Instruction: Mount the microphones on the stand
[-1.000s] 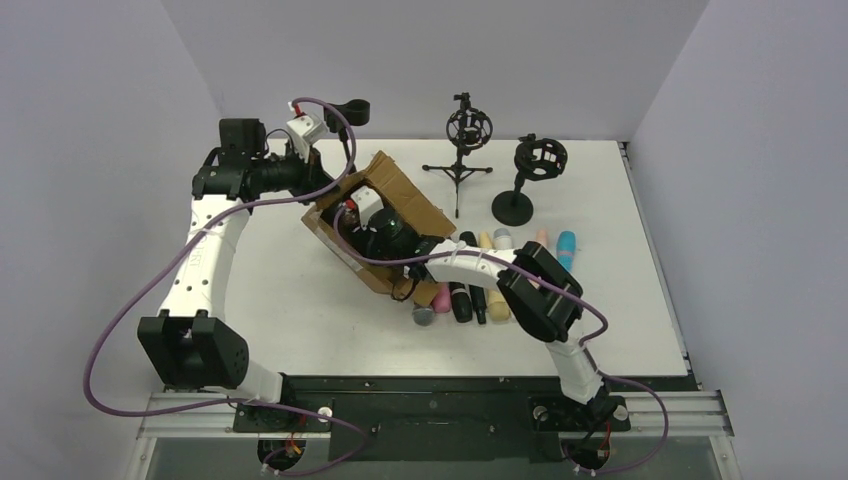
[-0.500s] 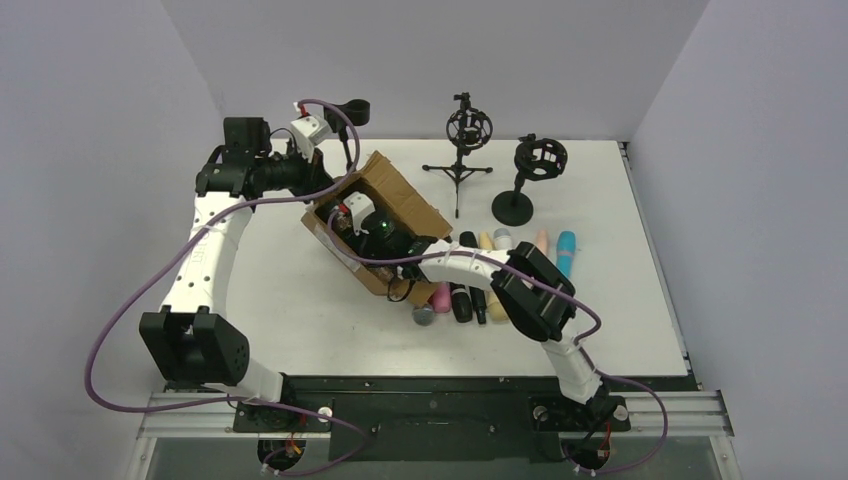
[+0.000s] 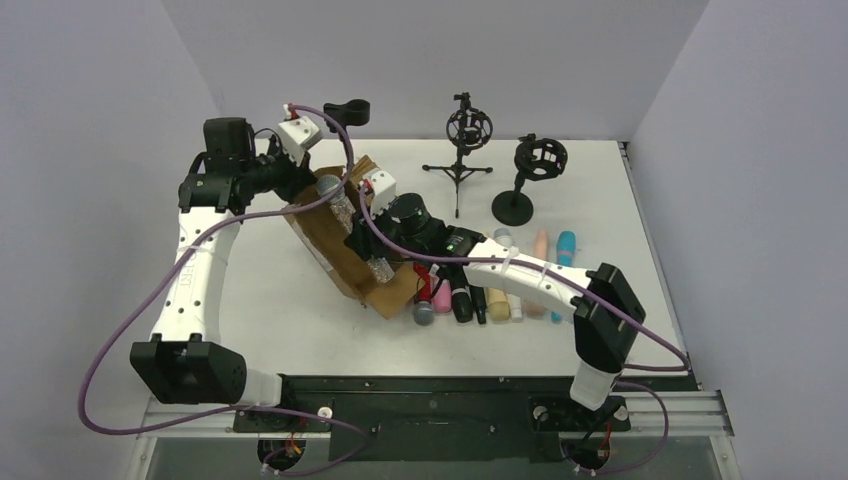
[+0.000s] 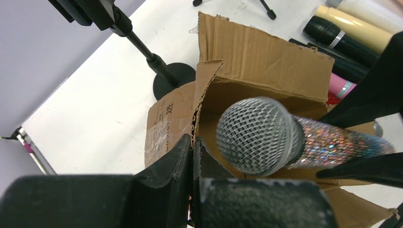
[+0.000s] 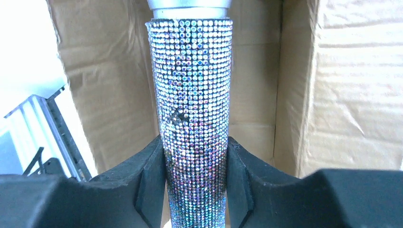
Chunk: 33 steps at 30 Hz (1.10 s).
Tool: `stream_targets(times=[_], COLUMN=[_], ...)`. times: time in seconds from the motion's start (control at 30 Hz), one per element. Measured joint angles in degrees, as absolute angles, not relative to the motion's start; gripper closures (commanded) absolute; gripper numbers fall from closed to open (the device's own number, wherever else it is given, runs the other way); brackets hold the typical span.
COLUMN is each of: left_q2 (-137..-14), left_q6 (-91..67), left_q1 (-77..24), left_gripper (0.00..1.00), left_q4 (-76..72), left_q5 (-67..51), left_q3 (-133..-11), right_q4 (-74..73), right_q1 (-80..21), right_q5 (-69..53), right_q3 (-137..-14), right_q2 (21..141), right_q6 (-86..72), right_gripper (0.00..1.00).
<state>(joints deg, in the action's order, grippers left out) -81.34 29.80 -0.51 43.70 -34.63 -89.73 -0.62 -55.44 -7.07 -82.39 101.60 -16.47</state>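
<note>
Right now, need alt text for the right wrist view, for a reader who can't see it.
The right tool clamps the handle of a glittery microphone between its two black fingers; the handle runs straight up to the top of the frame. Brown walls of a cardboard box fill the background.

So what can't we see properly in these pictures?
- Inside of the cardboard box: in the top view, the right arm and the glittery microphone cover it. In the left wrist view, the microphone's head blocks it.
- Glittery microphone's head and bottom end: in the right wrist view, both are cut off by the picture's edges. Only the part from the right fingers up to the top of the frame shows.
- Row of microphones: in the top view, it is partly under the right arm, so they cannot be counted.
</note>
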Motion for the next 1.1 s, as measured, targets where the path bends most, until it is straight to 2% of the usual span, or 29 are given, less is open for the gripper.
stream_targets(times=[0.4, 0.47, 0.5, 0.53, 0.57, 0.63, 0.77, 0.9, 0.97, 1.1], left_q2=[-82.3, -84.5, -85.9, -87.4, -89.0, -92.0, -97.1, -95.8, -92.8, -83.8], left_q6=[40.9, 41.0, 40.8, 40.4, 39.3, 36.1, 24.2, 14.1, 10.9, 7.4], left_q1=[6.1, 7.1, 7.4, 7.5, 7.5, 7.5, 7.9, 8.9, 9.3, 10.7], left_gripper=[1.00, 0.76, 0.47, 0.36, 0.19, 0.02, 0.04, 0.04, 0.04, 0.04], left_q4=[40.0, 37.3, 35.6, 33.8, 32.3, 31.4, 33.1, 38.8, 41.8, 46.6], left_q5=[-24.2, -22.9, -22.1, -21.3, -20.7, -19.7, -20.3, -23.0, -23.1, -22.5], left_q3=[-85.1, -85.1, -85.1, -85.1, -85.3, -86.5, -93.7, -98.4, -97.5, -88.4], right_q4=[-5.4, -6.6, -7.0, -7.9, -8.4, -9.2, -12.7, -17.1, -19.2, -24.3], right_q1=[-50.0, -48.6, -48.0, -47.2, -46.7, -45.8, -43.4, -39.1, -36.5, -28.7], right_q5=[-5.7, -4.4, -3.7, -2.5, -1.9, -0.1, 4.1, 8.6, 10.7, 15.5], right_q3=[-66.8, -64.6, -63.7, -62.5, -62.1, -61.1, -59.4, -57.8, -56.7, -53.1], right_q2=[87.3, 84.4, 83.2, 81.2, 80.5, 78.4, 74.3, 70.5, 68.6, 64.9], right_q6=[-20.9, -21.8, -22.2, -23.0, -23.2, -24.3, -26.2, -28.3, -29.2, -30.9], right_gripper=[1.00, 1.00, 1.00, 1.00, 1.00, 1.00, 1.00, 1.00, 1.00, 1.00])
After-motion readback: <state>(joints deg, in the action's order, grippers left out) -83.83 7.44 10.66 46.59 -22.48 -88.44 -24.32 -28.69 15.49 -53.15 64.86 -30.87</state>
